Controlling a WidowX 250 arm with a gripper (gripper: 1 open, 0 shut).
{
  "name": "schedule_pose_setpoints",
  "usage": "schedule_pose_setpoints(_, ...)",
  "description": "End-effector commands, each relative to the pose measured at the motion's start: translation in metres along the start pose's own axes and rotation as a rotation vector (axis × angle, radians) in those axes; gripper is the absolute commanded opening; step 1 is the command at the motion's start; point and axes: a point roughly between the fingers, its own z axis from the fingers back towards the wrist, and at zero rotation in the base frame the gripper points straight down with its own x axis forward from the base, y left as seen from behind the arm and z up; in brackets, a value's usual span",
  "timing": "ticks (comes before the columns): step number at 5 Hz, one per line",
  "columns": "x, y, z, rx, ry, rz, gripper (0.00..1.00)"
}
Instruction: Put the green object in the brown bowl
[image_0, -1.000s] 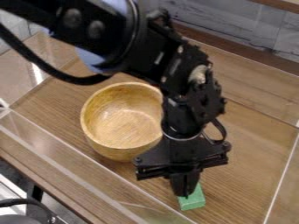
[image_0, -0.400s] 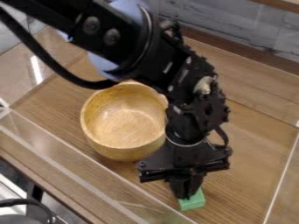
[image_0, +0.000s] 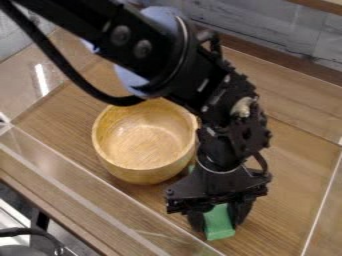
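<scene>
- We see the brown bowl (image_0: 143, 141) beside the pincer (image_0: 219, 212), on the far side.
- We see the green object (image_0: 218, 224) directly under the pincer, whose jaws look spread.
- We judge we're at the grasp: lower, straddle, close.

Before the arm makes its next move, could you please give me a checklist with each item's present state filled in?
Round light-brown wooden bowl upright: ok
Bowl's opening unblocked from above: ok
Flat green rectangular block in view beside the bowl: ok
Black gripper positioned over the block: ok
Block firmly gripped: cannot tell, the fingers hide the contact
Block inside the bowl: not ok, it is outside
</scene>
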Motion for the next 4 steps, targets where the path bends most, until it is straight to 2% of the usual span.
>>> schedule_pose_setpoints(1, 0.0013, -0.009, 0.0014, -0.017, -0.016, -0.006, 1.0)
schedule_pose_setpoints(2, 0.002, -0.0077, -0.0033, -0.001, -0.019, -0.005, 1.0)
schedule_pose_setpoints(3, 0.0036, -0.0077, -0.0049, 0.002, -0.012, -0.003, 0.0)
schedule_pose_setpoints(4, 0.0046, -0.0082, -0.0048, 0.008, -0.008, -0.009, 1.0)
